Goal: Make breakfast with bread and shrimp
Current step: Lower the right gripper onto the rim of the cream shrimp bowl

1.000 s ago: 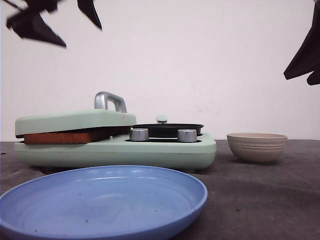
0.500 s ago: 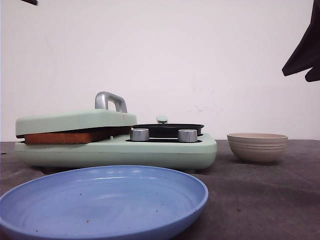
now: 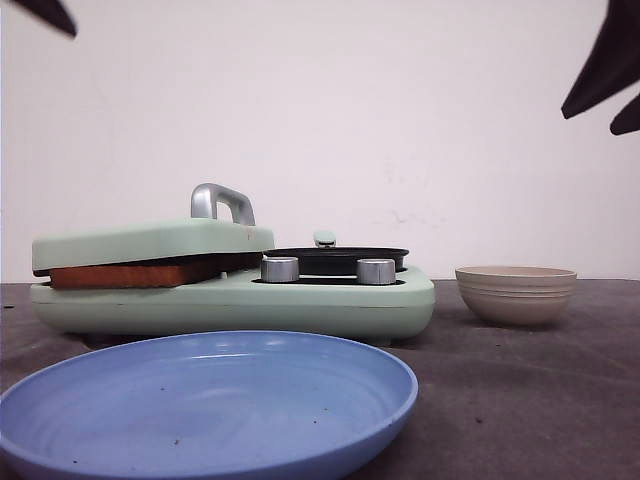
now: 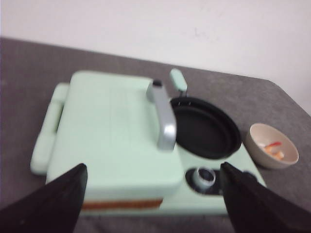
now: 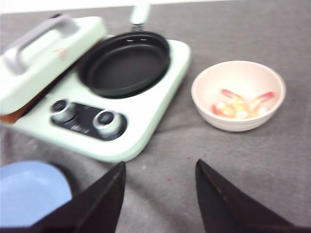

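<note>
The bread [image 3: 135, 274] sits clamped in the sandwich press on the left half of the pale green cooker [image 3: 330, 305]; the lid [image 4: 114, 126] is down on it, and only an orange-brown crust edge shows along the near side of the gap. That part of the job looks done, or at least under way. The shrimp [image 5: 240, 104] has not been cooked: it lies in the beige bowl [image 5: 238, 94] on the table to the right of the cooker, and the black pan [image 5: 125, 62] on the cooker's right half holds nothing. The blue plate [image 3: 205, 400] at the near edge, in front of the cooker, is also bare, so plating is left as well. I judge the task roughly at its middle: shrimp into the pan, then bread and shrimp out to the plate. The right gripper [image 5: 158, 199] hangs high above the table, its fingers spread wide with nothing between them; the bowl with the shrimp lies farther out and to the right of it, well apart and below. The left gripper [image 4: 153, 201] is likewise opened wide and empty, raised above the near side of the press, with the lid and its metal handle [image 4: 163, 116] below and beyond it and the bread crust showing just under the lid between the two fingers.
</note>
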Robot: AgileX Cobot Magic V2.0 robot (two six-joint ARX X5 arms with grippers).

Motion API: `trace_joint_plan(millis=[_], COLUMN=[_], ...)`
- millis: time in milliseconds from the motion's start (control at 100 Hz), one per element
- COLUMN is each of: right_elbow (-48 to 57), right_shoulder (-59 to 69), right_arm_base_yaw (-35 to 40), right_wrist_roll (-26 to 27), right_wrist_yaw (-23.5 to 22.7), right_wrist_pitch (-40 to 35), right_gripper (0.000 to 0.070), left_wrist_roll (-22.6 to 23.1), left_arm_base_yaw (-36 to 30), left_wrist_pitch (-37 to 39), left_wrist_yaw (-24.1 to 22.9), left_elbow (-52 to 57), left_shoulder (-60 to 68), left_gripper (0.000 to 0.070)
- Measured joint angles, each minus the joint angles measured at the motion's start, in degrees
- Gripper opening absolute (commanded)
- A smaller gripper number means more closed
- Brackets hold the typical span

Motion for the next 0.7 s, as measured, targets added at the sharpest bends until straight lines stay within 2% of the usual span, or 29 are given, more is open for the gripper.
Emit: trace_joint_plan(millis=[240,330,440,700], right_elbow=[16.7,23.2,30.5,44.3], right_shoulder=[19.8,27.2,35.0,48.1], right_arm_base_yaw=[-9.3,-13.0,-16.7,-21.3], right_wrist_roll=[-0.5,-1.4,-2.3,-4.3], right_wrist_yaw=[-7.7,-9.8,-10.1,-10.2], right_wrist_pitch=[-9.9,-12.9,-17.0,-26.0], right_gripper=[0.0287,0.0329,0.0424,0.0422], left_wrist_roll=[-3.0,-3.4,-3.5,-3.6], left_arm_base_yaw=[0.0,0.0,0.0,0.0], left_wrist_pitch=[-1.1,-2.2,-3.4,-5.2], left_wrist_yaw=[-0.2,-0.2,-0.2,-0.1], left_elbow=[-9.6,-9.6,-9.6,-9.6], left_shoulder=[-10.1,-12.2,-13.6,-13.6], left_gripper=[0.0464,0.0464,0.0464,0.0464])
